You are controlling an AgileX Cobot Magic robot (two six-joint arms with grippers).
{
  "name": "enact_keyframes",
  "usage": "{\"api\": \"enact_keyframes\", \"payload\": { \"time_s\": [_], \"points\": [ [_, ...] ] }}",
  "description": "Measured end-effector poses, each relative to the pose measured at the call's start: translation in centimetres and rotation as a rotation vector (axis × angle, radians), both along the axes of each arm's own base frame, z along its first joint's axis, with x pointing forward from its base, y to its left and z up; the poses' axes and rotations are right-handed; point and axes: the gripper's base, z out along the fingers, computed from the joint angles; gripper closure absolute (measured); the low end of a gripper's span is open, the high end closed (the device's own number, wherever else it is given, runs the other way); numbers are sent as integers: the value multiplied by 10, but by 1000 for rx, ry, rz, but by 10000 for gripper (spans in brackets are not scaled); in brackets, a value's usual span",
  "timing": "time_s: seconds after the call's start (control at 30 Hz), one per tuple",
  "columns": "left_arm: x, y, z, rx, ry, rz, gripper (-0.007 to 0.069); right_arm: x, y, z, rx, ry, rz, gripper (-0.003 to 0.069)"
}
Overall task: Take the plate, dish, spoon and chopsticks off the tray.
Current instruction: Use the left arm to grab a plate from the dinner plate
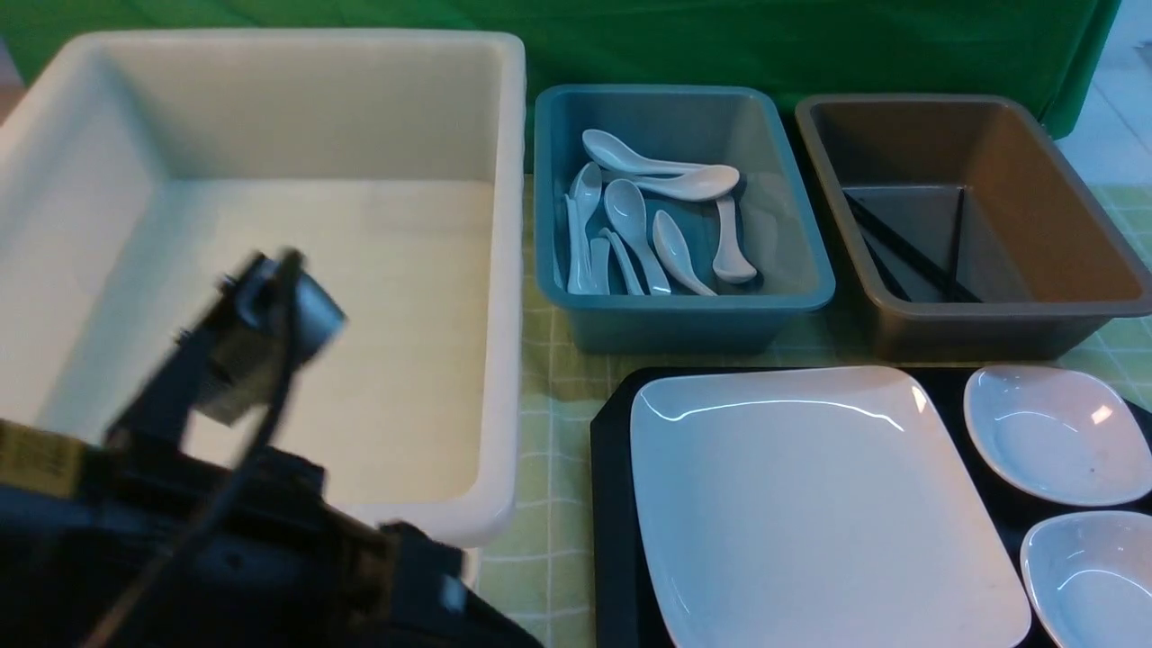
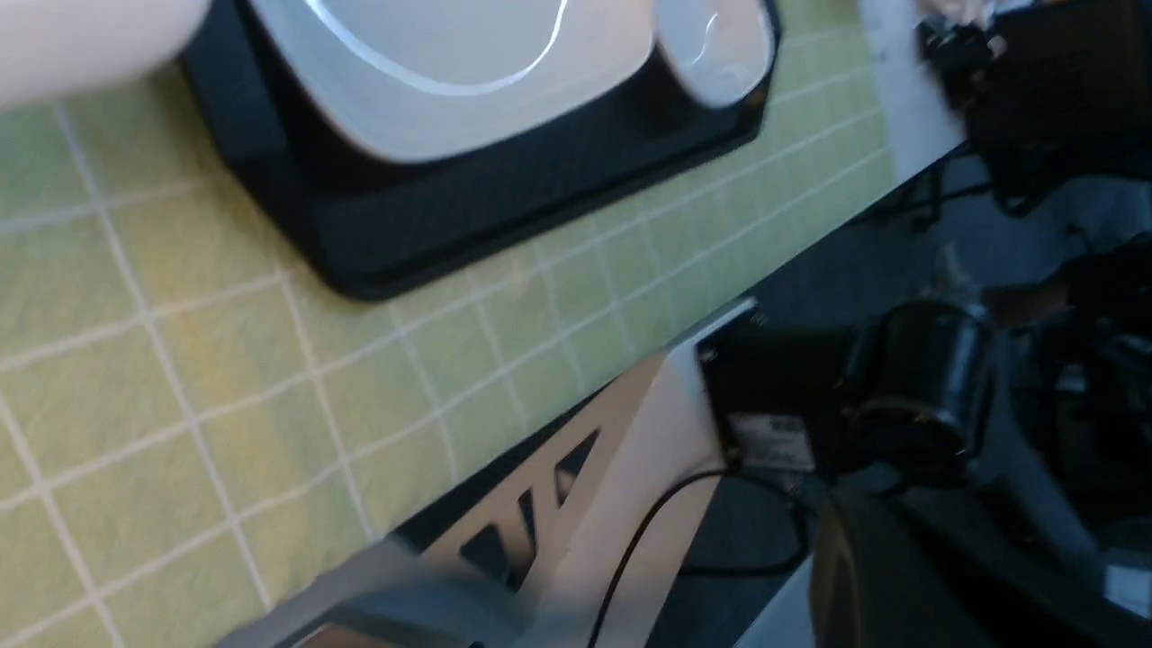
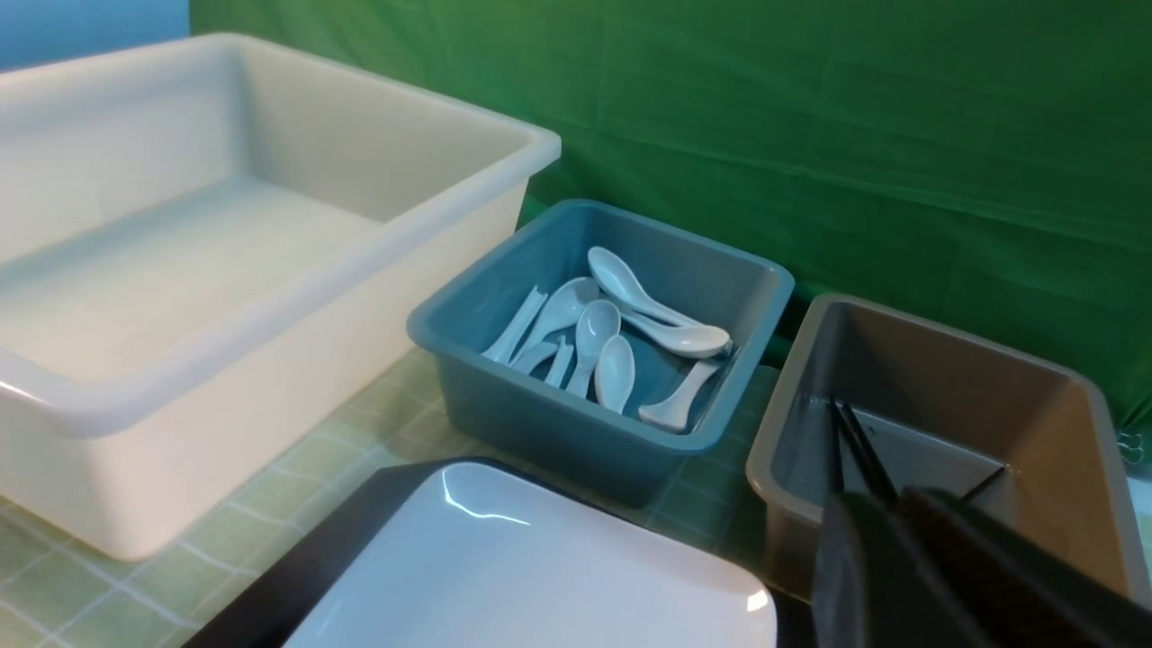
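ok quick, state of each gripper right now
left gripper: shut; holding nothing
right gripper: barely open, holding nothing

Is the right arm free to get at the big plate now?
Probably yes: the plate lies bare on the tray, nothing over it, and the right arm's fingers are close by.

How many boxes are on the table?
3. The big white box is on the left. The blue box is in the middle, holding spoons. The brown box is on the right, holding chopsticks. More could be outside the picture.
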Motion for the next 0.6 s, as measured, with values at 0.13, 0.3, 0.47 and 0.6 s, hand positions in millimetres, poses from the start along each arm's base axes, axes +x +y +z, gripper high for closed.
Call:
{"api": "enact_keyframes", "payload": {
  "time_s": [0.13, 0.3, 0.47, 0.6],
  "points": [
    [-7, -50, -31, 107, 35, -54, 586, 0, 0, 0, 0, 1, 0, 617],
    [-2, -106, -79, 123, 89, 31, 476, 0, 0, 0, 0, 1, 0, 614],
    [15, -130, -116, 111, 131, 167, 339, 0, 0, 0, 0, 1, 0, 607],
    [23, -138, -131, 92, 142, 234, 260, 0, 0, 0, 0, 1, 0, 602]
  ]
}}
